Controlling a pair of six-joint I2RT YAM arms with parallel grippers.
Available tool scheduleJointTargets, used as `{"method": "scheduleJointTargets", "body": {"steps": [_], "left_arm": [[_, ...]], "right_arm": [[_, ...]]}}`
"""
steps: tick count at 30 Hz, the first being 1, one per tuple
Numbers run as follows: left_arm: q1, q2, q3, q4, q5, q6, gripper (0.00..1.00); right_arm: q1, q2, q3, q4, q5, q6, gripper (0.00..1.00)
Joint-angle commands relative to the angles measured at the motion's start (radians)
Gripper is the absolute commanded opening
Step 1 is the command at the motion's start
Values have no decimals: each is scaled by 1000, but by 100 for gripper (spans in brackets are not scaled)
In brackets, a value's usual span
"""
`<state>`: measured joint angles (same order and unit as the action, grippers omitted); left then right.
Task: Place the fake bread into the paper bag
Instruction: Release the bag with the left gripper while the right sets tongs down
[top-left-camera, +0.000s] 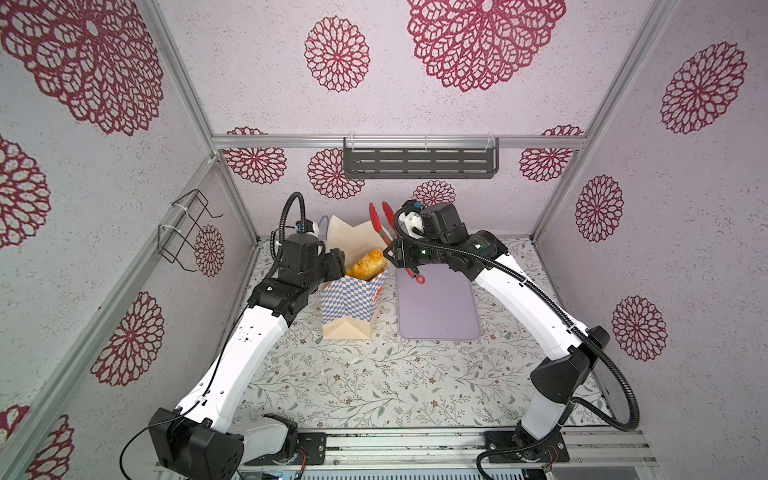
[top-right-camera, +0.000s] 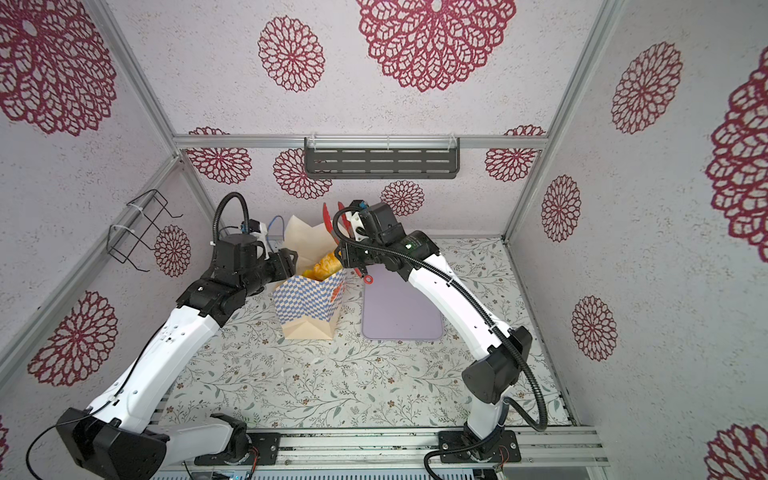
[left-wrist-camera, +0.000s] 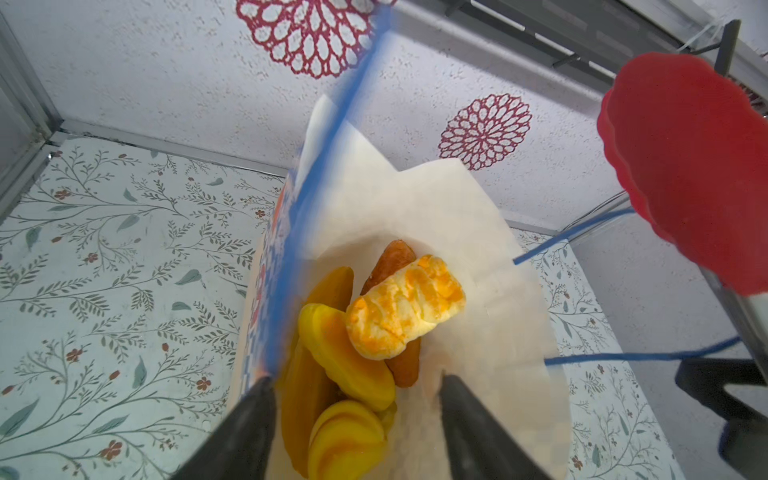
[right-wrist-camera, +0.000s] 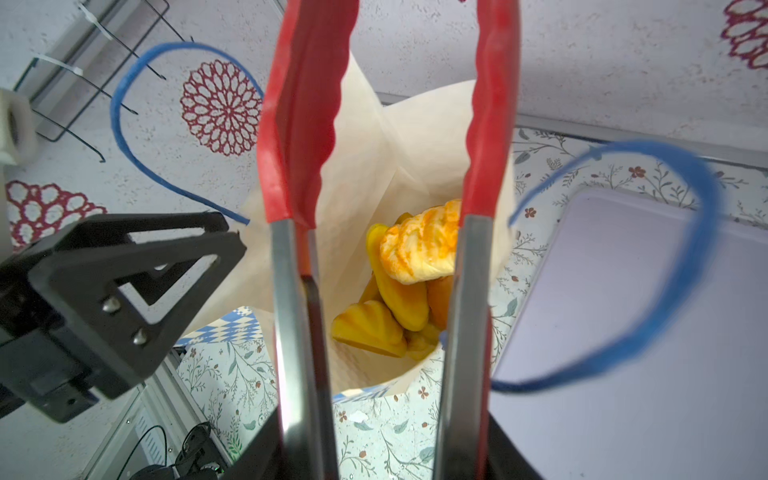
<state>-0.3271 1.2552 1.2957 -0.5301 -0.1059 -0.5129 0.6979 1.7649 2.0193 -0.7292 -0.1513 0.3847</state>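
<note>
fake bread (left-wrist-camera: 405, 309): piled inside paper bag (top-left-camera: 349, 299); looks light, squishy, slippery; grab round the fat middle | left gripper (left-wrist-camera: 357, 382): jaws wide apart at bag's 9 o'clock rim | right gripper (top-left-camera: 397, 254): squeezing red tongs (right-wrist-camera: 299, 124) at 3 o'clock, tongs empty

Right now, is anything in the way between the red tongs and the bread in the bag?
Nothing visible does. The paper bag stands open-mouthed, the red tongs are spread and empty, and the fake bread lies uncovered inside.
</note>
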Motion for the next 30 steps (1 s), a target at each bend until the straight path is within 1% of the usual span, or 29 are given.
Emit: {"method": "scheduleJointTargets", "body": {"steps": [1,3,5,9,14,17,21,24,28,30], "left_arm": [[13,-27,29,-26,-25,16,87],[14,-38,31,-41,-36,24,95],[16,-53,28,-62,-50,31,100],[18,-97,22,-116,-93,44,97],[19,-180,51,-197,-129,55,97],[17,-215,74,-224,-146,72,97],[37,-222,64,-220,-158,84,97],[121,-230,11,-177,-92,40,97],[309,-255,-115,-54,73,-77,97],[385,-251,-161,-10,125,-123,97]], "right_arm": [[-57,-71,17,41,36,-8,51],[-99,-102,-27,49,23,-2,51],[-156,-142,-91,64,2,4,50],[-291,-238,-234,66,11,-1,50],[-488,-325,-444,11,105,-65,51],[-582,-331,-577,0,166,-100,51],[-692,-303,-747,69,137,-110,51],[-730,-252,-824,116,129,-98,51],[-732,-184,-879,182,164,-85,53],[-732,-153,-886,189,177,-84,53]]}}
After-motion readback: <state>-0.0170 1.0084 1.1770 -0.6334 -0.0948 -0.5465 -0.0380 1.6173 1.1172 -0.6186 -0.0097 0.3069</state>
